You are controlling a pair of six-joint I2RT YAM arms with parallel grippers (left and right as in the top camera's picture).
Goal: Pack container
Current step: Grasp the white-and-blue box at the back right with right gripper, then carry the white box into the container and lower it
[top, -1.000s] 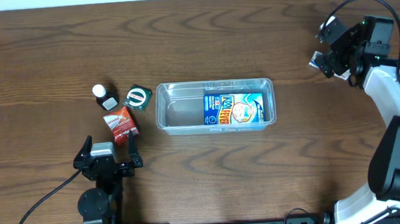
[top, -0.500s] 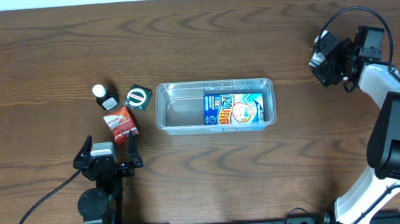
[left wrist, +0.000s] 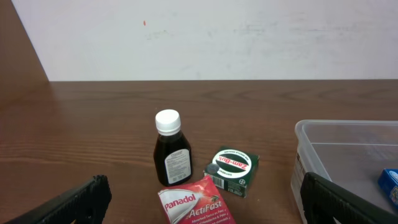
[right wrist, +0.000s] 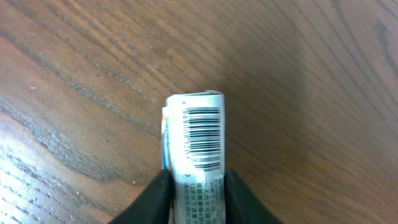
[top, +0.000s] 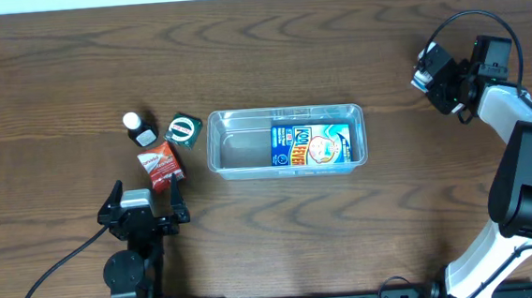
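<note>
Big brown wooden table (top: 281,223), and sitting right in the middle of it is the container (top: 238,153), clear and shallow, long side running left to right. Its right half already has a blue Kool Fever packet (top: 313,146) lying flat in it. The left half is bare.

Now over to the far right, well apart from the container: the right gripper (right wrist: 198,186) is on a small white carton (right wrist: 196,134) with a barcode. In the wrist view its dark fingers (right wrist: 155,194) press against both long sides, narrow, gripping it. Whether the carton is off the wood yet, I can't tell from here.

So I'd call this the pick of the next item, with the grasp just made. What follows, I'd say, is a lift and a long carry leftward across the table, then a set-down in the bare left half, beside the blue packet rather than on it. The carton is slim and is pinched near one end, so it could swing in the grip. A steady carry looks wise.

Near the front left, the left gripper (top: 145,206) hangs wide and holds nothing. Just ahead of it waits a cluster: a dark bottle (left wrist: 171,149) with a white cap, standing upright; a green Zam-Buk box (left wrist: 232,169); and a red Panadol sachet (left wrist: 194,204) closest in. None of those is packed yet, so plenty remains to do.
</note>
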